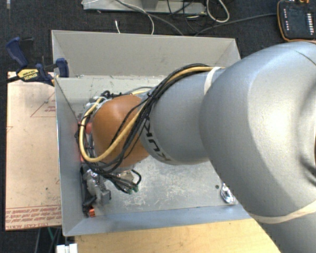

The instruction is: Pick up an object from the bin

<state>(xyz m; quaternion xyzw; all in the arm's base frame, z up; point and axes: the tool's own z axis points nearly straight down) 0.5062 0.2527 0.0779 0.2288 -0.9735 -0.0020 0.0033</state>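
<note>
In the camera view, looking down from above and a little to one side, you see the grey arm sweep in from the right of the frame and cover much of the grey metal bin. Its thick last segment lies across the middle of the bin floor. At the wrist, left of centre, sits the rounded orange cover, with black and yellow cables looping over it and down its lower side. Below the cover, in the lower left of the frame, the gripper hangs low in the bin's lower-left corner, close to the left wall and near the front wall. It reads as a dark and silver cluster of parts, and you cannot tell whether it is spread or pressed together, nor whether anything sits in its grasp. A thin greenish loop of cable curls just to its right, over the floor. Just under the gripper, at the foot of the left wall, lies a small orange-red piece; you cannot tell if it belongs to the gripper or is a loose thing of the bin. A red sliver peeks out along the left edge of the cover, beside the left wall, too hidden to name. Well apart from the gripper, at the lower right of the bin floor and just beside the underside of the arm, a small shiny silver thing rests on scratched metal near the front wall.
</note>
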